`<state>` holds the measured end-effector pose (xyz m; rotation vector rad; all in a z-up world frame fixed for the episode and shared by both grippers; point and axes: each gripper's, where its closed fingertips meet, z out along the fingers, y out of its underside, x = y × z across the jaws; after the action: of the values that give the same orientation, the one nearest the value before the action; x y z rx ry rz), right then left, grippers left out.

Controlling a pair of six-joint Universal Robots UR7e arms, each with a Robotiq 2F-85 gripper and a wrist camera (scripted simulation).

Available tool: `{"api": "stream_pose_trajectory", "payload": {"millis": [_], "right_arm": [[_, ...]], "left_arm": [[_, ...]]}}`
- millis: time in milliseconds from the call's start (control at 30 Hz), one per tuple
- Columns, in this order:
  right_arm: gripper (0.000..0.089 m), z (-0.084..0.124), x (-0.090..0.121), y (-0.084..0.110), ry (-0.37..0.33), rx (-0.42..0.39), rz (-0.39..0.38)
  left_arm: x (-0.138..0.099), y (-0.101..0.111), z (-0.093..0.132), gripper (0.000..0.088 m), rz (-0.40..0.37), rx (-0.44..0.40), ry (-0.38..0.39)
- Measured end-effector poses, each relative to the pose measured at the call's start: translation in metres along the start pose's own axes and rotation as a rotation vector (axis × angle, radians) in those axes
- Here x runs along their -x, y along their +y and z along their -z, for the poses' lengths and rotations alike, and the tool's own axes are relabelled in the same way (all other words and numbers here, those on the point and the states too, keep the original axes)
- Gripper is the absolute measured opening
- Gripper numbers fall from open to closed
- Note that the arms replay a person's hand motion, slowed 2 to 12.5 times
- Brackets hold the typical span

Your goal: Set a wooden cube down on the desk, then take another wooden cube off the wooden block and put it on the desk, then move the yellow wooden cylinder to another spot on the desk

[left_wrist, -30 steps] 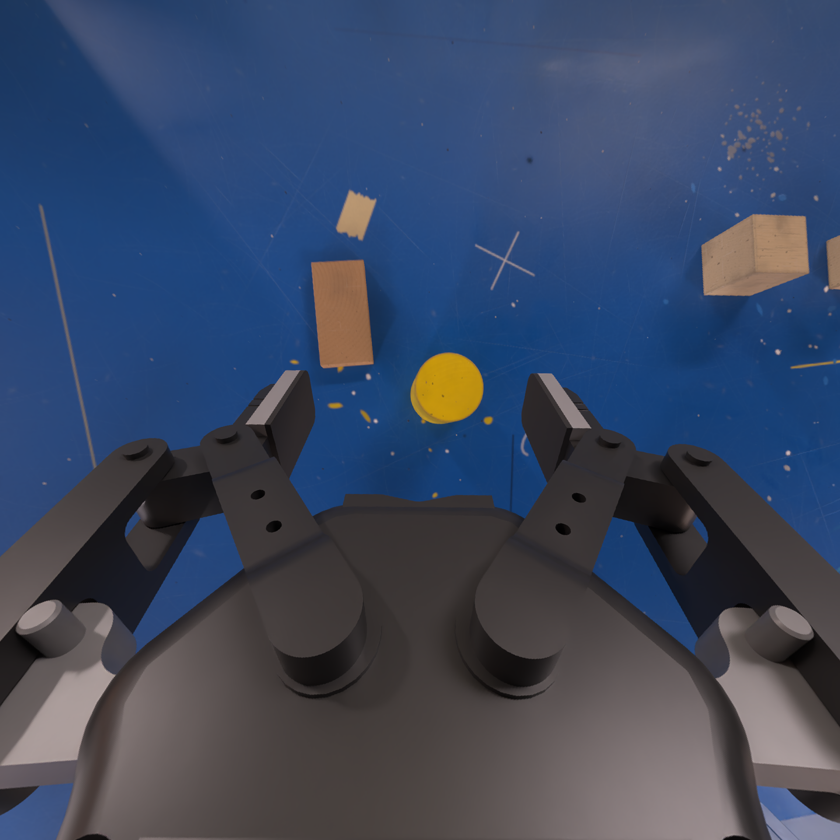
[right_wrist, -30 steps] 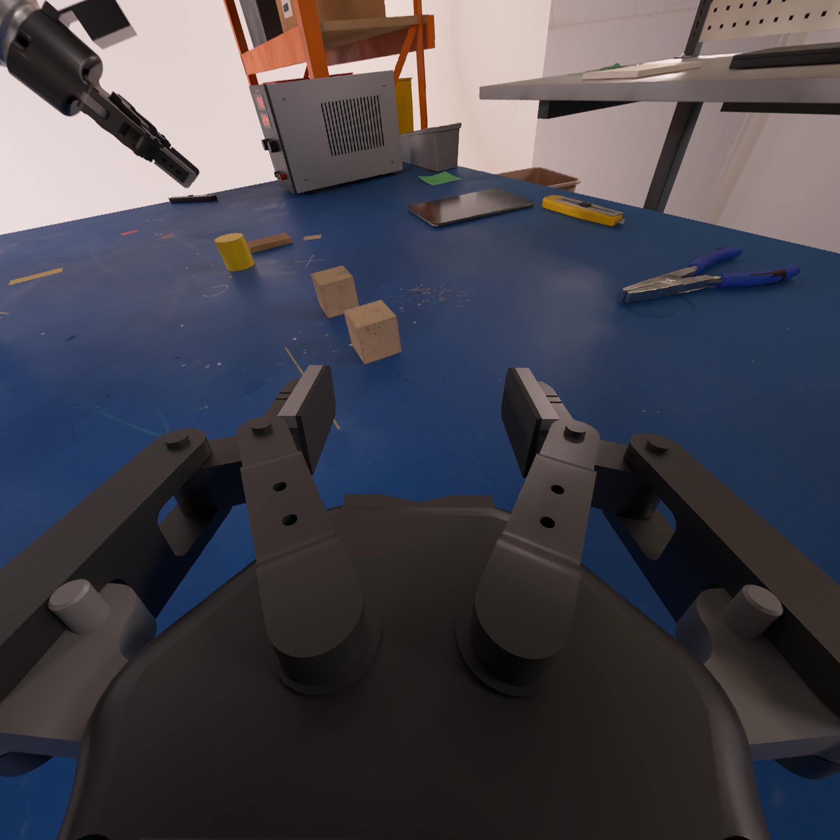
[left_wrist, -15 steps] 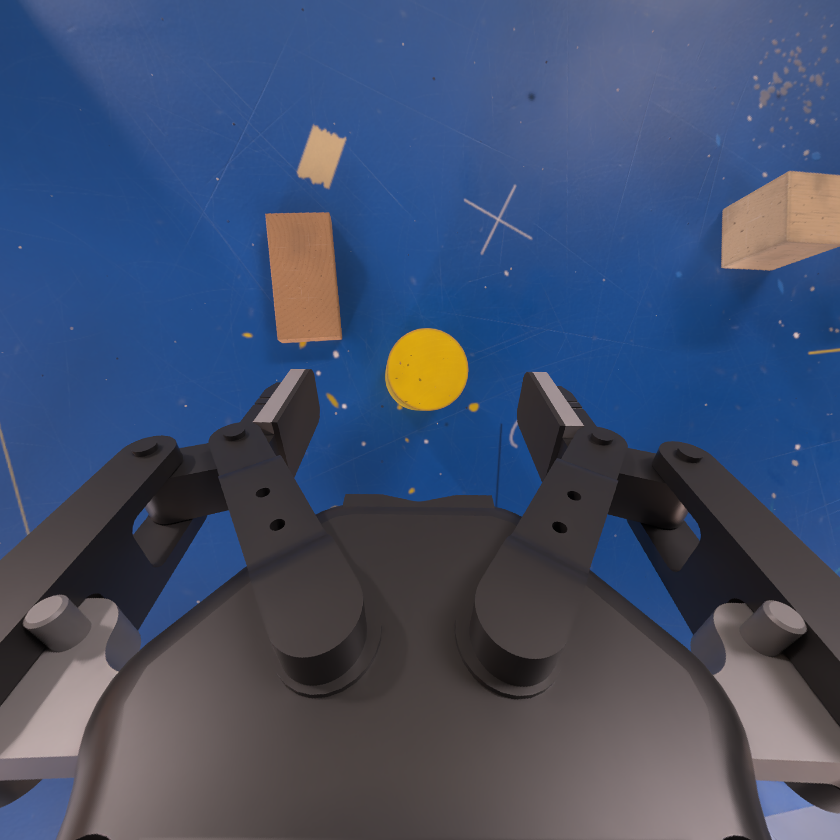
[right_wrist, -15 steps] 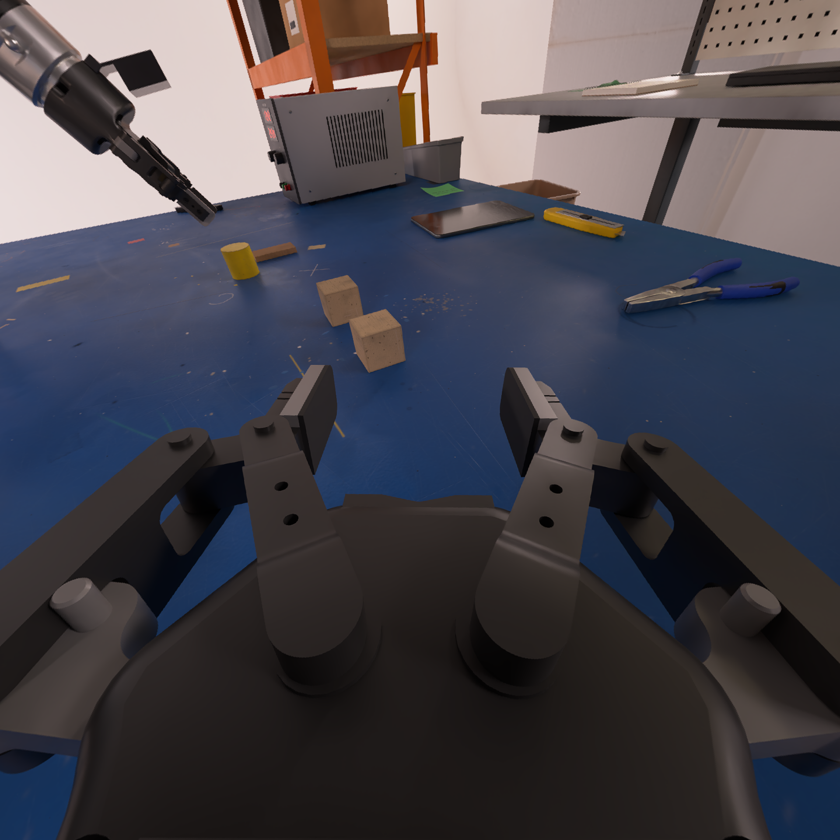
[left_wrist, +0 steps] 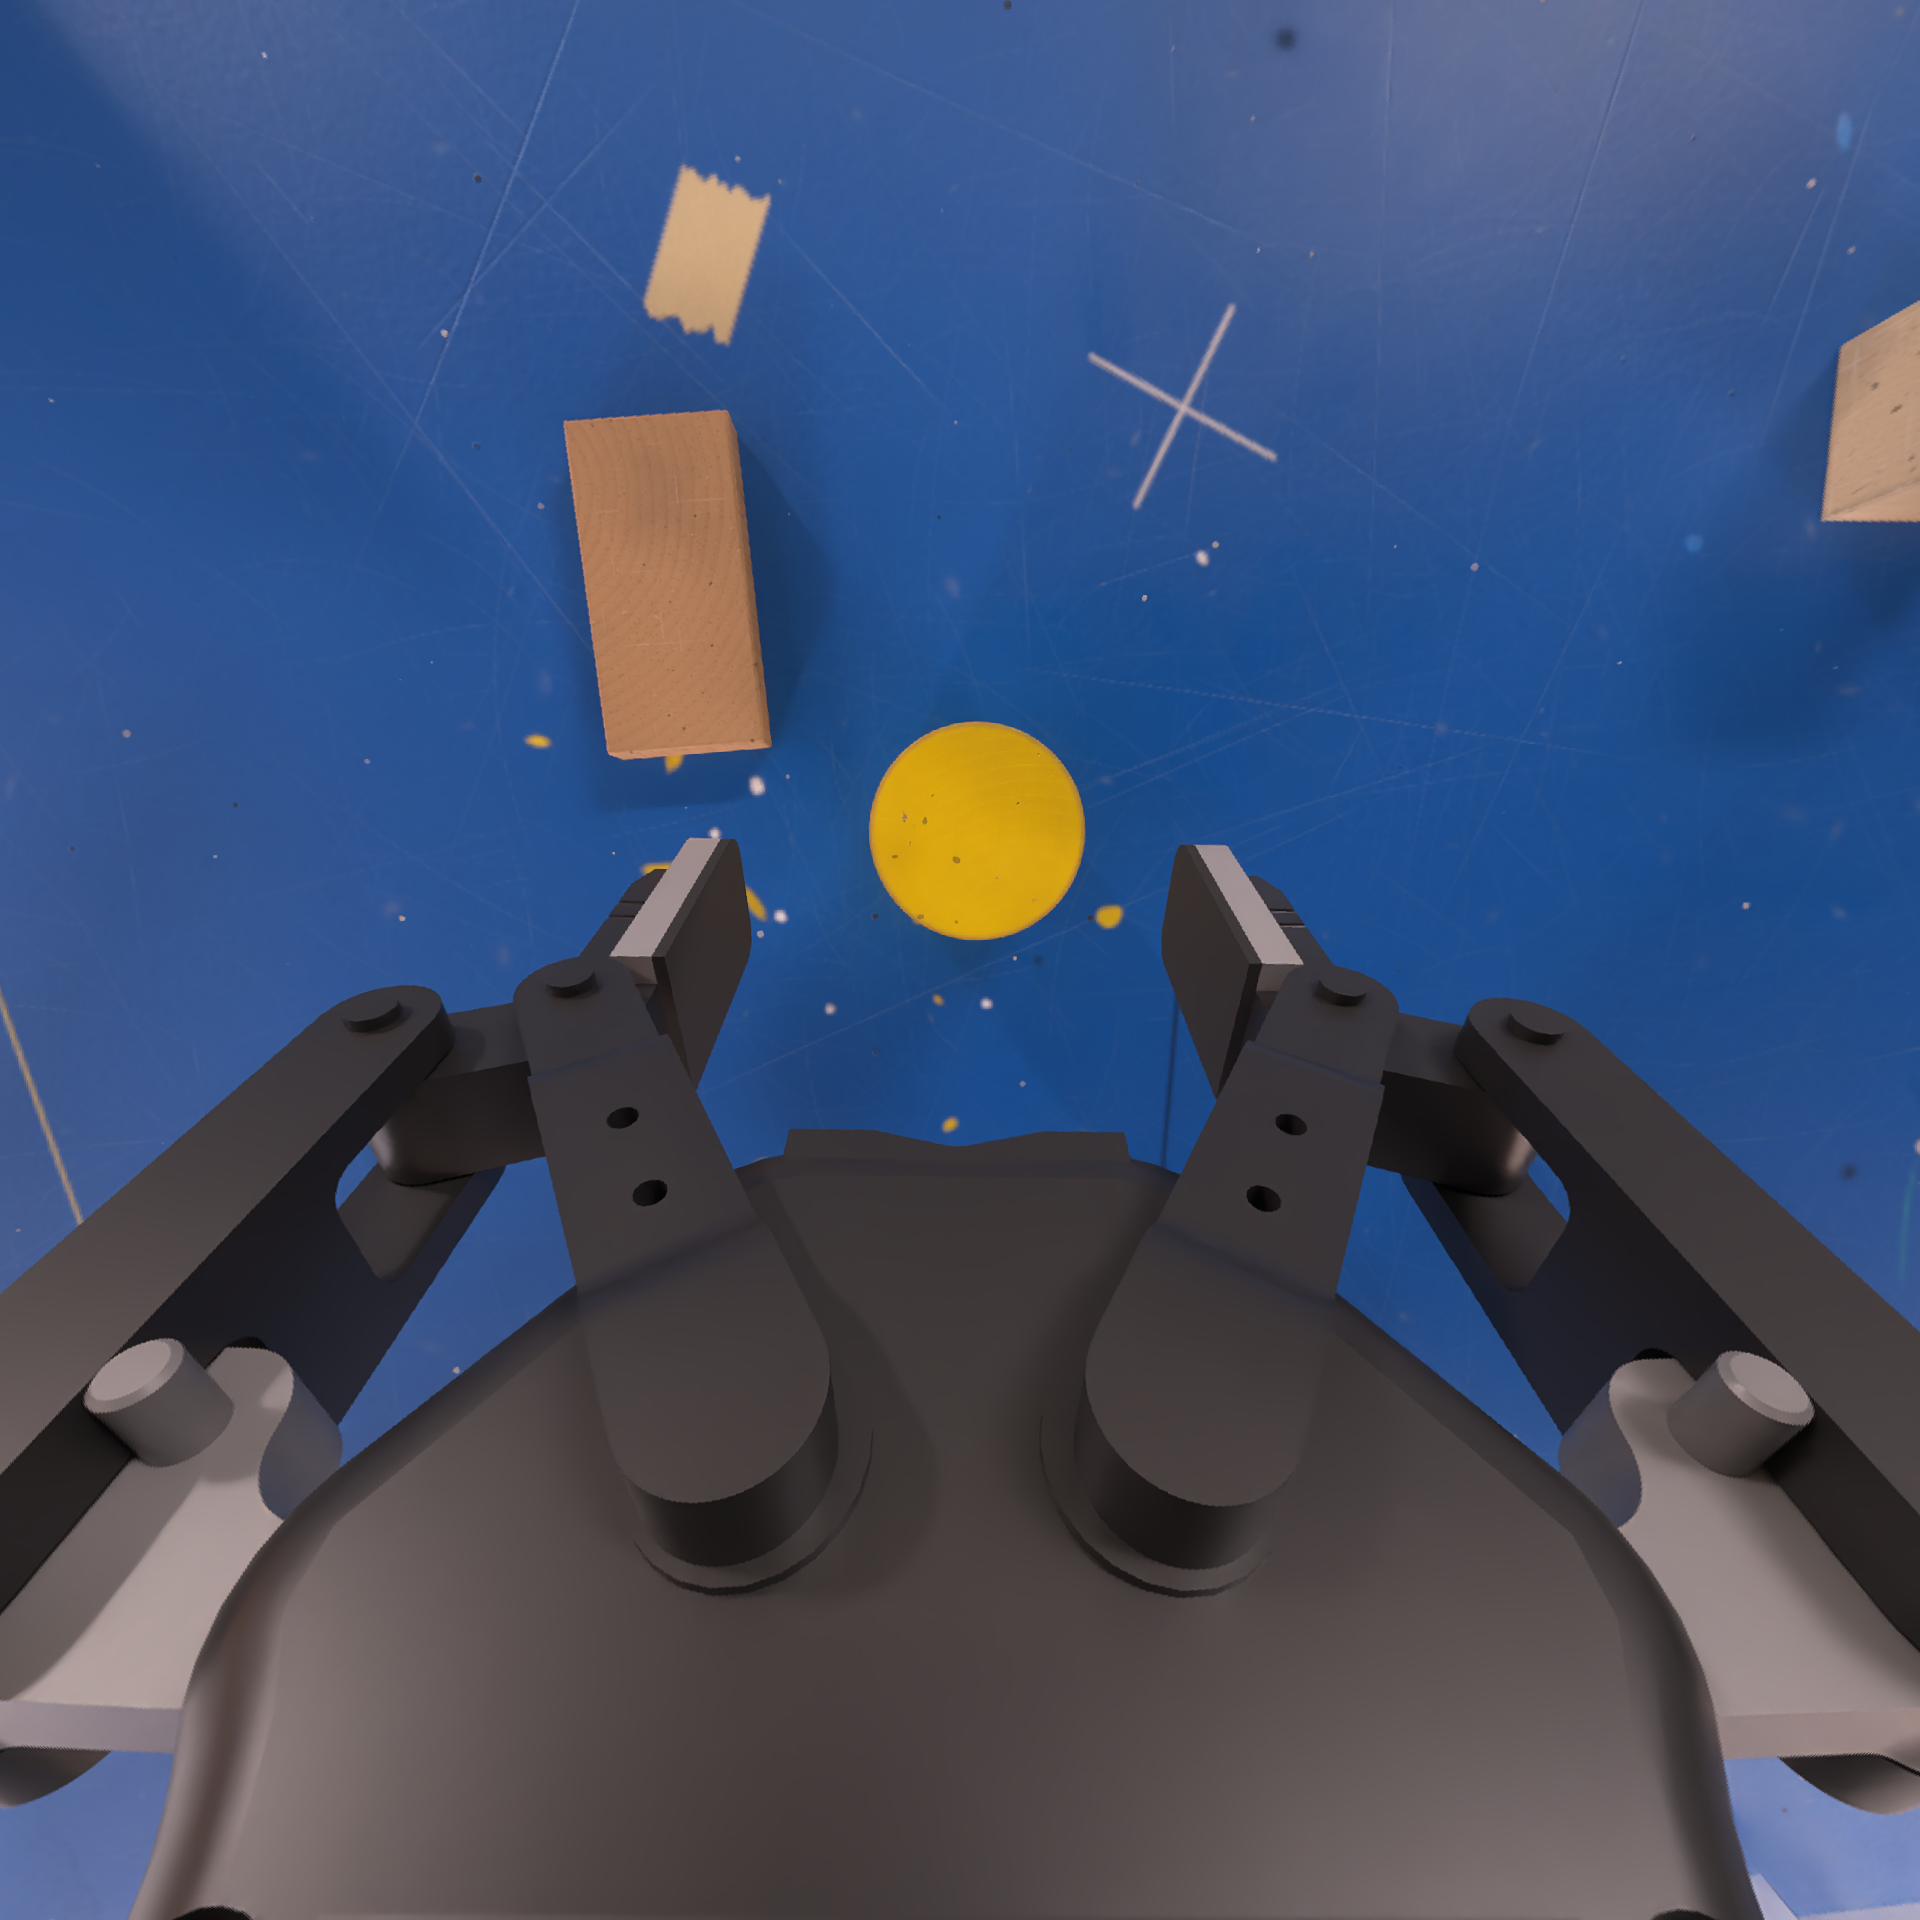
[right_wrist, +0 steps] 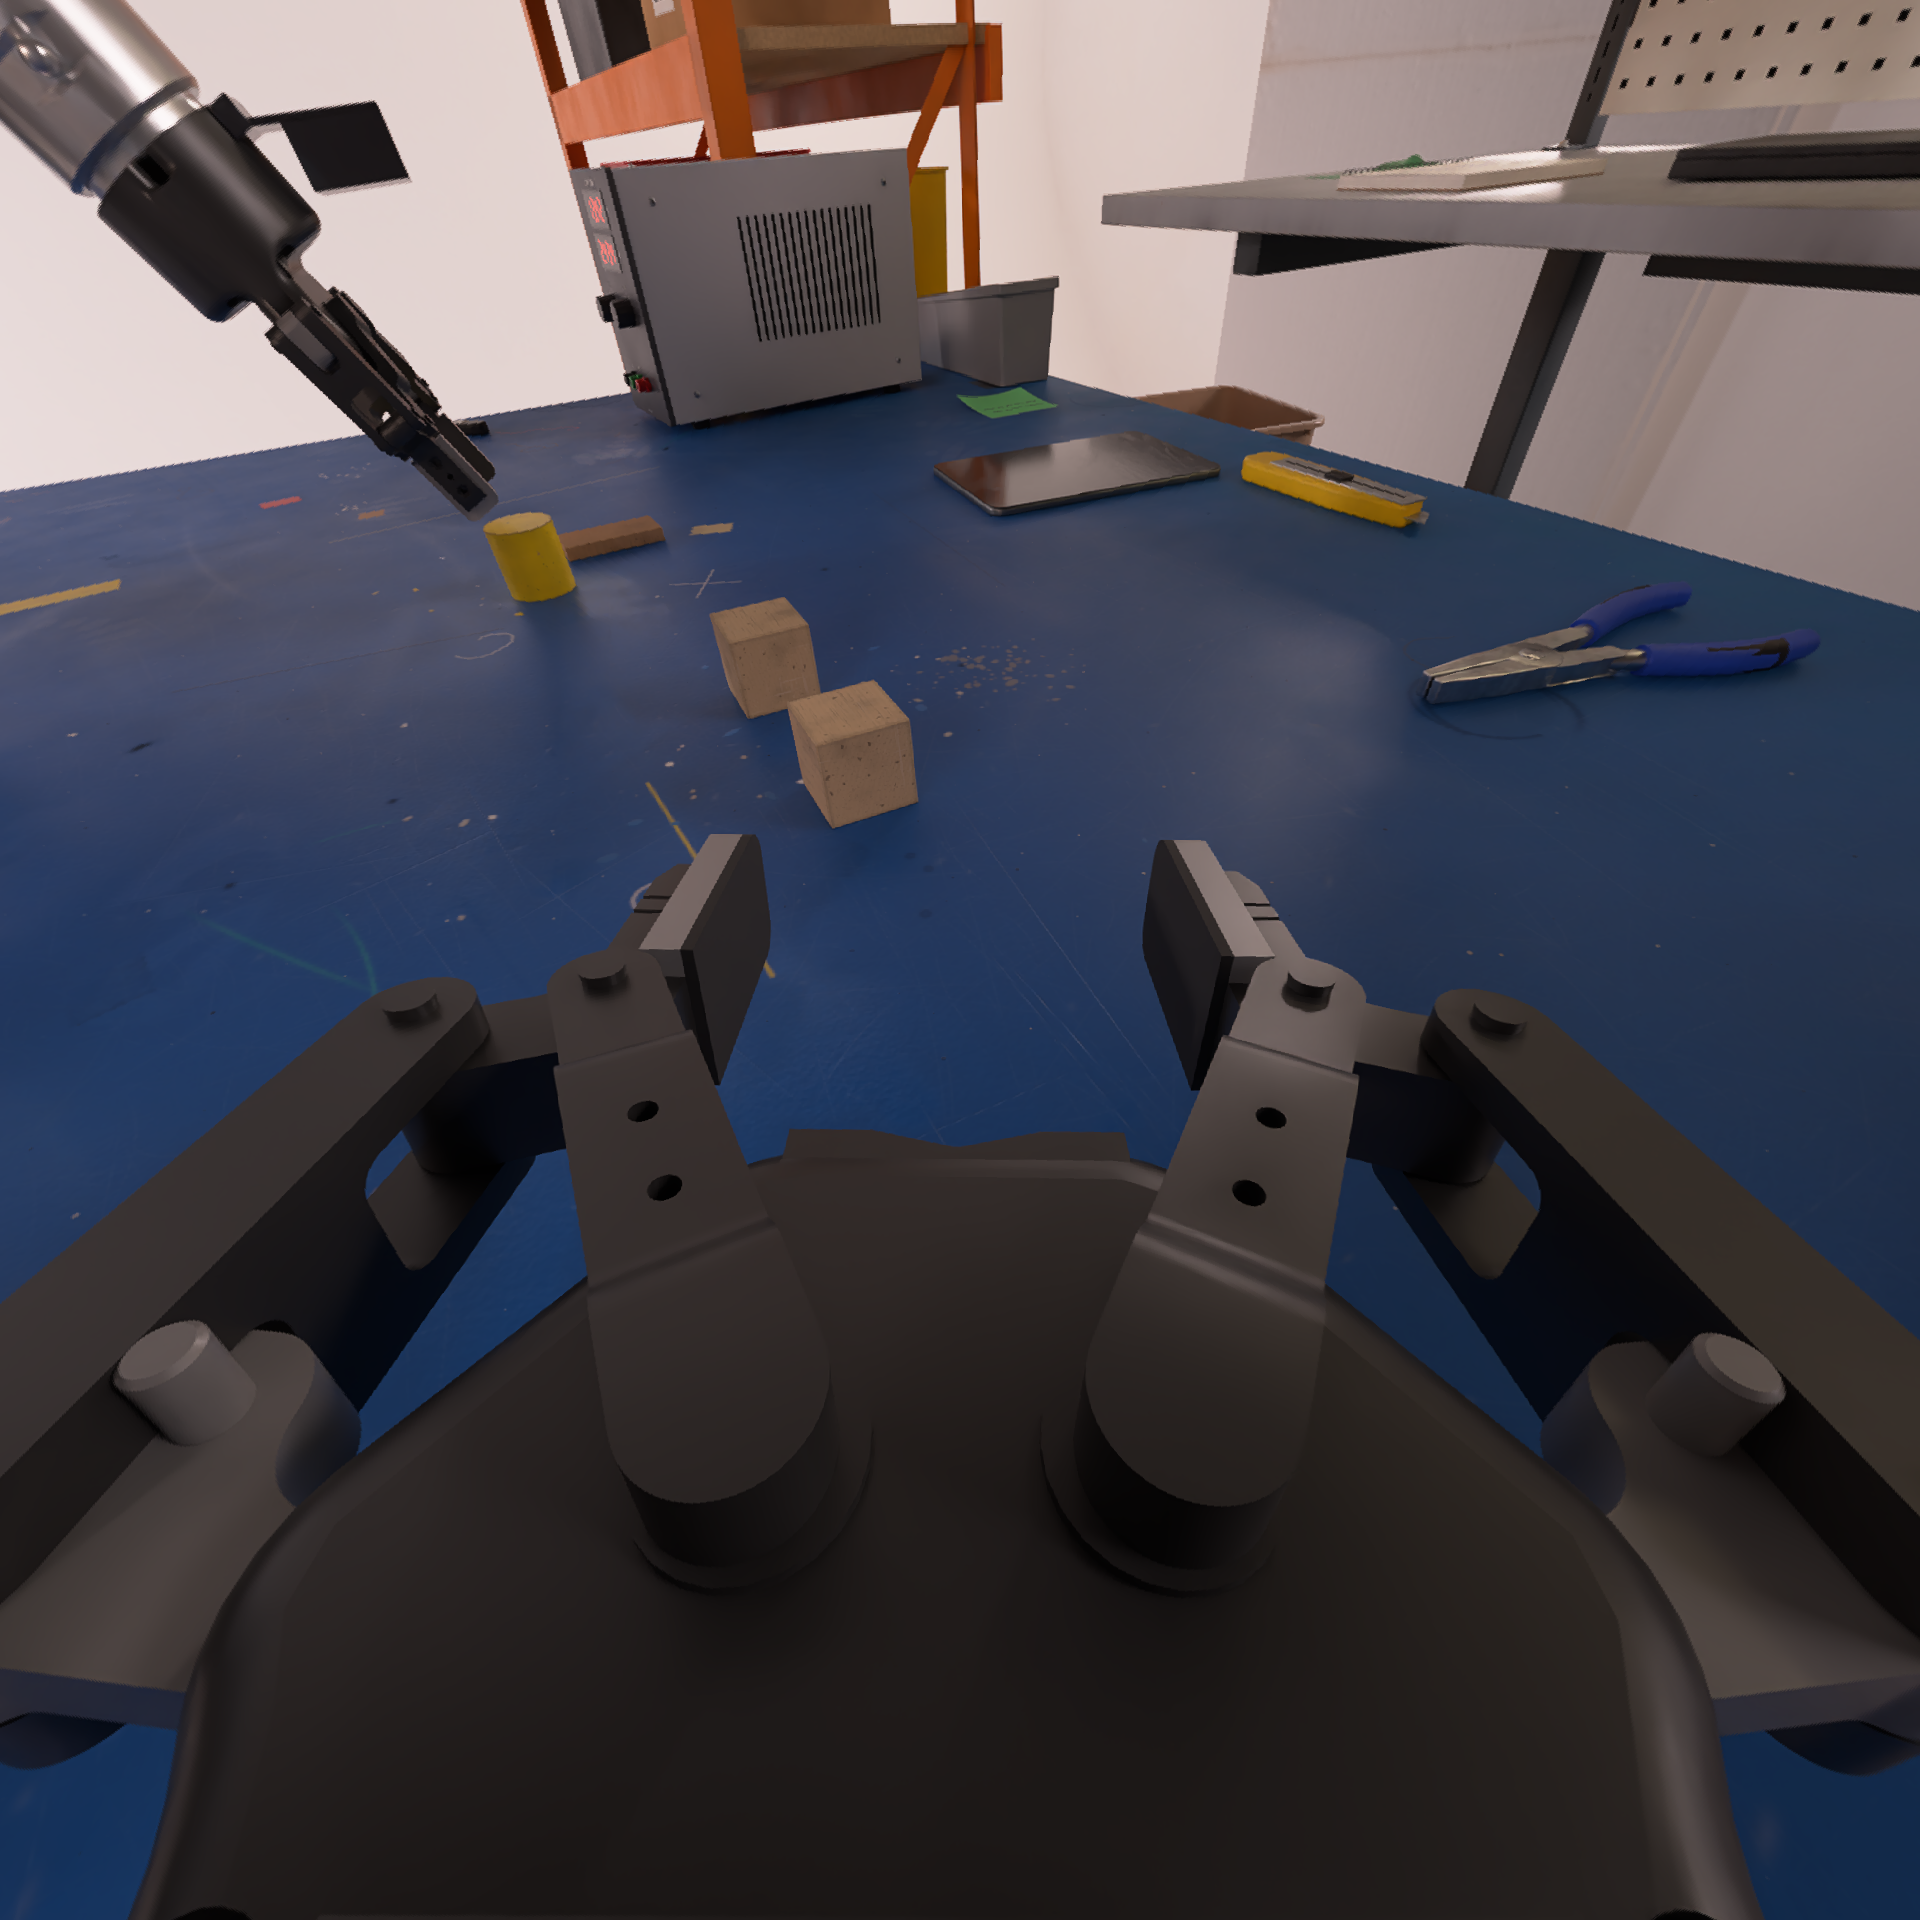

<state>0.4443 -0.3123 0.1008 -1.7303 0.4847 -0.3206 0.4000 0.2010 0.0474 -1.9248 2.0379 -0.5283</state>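
The yellow wooden cylinder [left_wrist: 977, 831] stands upright on the blue desk, seen from above in the left wrist view. My left gripper [left_wrist: 954, 896] is open and empty, hovering just above it with the cylinder between the fingertips' line. In the right wrist view the cylinder [right_wrist: 530, 556] stands far left with the left gripper [right_wrist: 457, 483] just over it. The flat wooden block [left_wrist: 670, 582] lies beside it, also visible in the right wrist view [right_wrist: 613, 538]. Two wooden cubes [right_wrist: 764, 655] [right_wrist: 854, 750] sit on the desk. My right gripper [right_wrist: 956, 904] is open and empty, low over the desk.
A grey power supply [right_wrist: 758, 281], a dark tablet [right_wrist: 1075, 473], a yellow utility knife [right_wrist: 1330, 488] and blue-handled pliers [right_wrist: 1610, 655] lie at the back and right. A tan tape piece [left_wrist: 707, 255] and a chalk cross [left_wrist: 1184, 405] mark the desk. One cube's edge [left_wrist: 1875, 426] shows at right.
My left gripper has come down toward the yellow cylinder, which now looks larger and sits between the fingertips. The right gripper has shifted only slightly.
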Motion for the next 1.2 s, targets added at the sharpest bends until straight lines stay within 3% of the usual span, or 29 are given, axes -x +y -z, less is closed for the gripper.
{"api": "stream_pose_trajectory", "payload": {"millis": [567,667,767,1200], "right_arm": [[0.0647,0.003,-0.003,-0.002,0.003,-0.007,-0.004],[0.0648,0.004,-0.003,-0.002,0.005,-0.009,-0.001],[0.0648,0.004,-0.003,-0.003,0.007,-0.011,0.002],[0.0645,0.007,-0.004,-0.006,0.011,-0.023,-0.001]], "left_arm": [[-0.002,0.003,-0.022,0.0617,-0.034,0.103,0.01],[-0.002,0.002,-0.025,0.0546,-0.036,0.114,0.025],[-0.004,0.002,-0.027,0.041,-0.046,0.125,0.046],[0.005,-0.002,-0.023,0.0411,-0.141,0.122,0.076]]}}
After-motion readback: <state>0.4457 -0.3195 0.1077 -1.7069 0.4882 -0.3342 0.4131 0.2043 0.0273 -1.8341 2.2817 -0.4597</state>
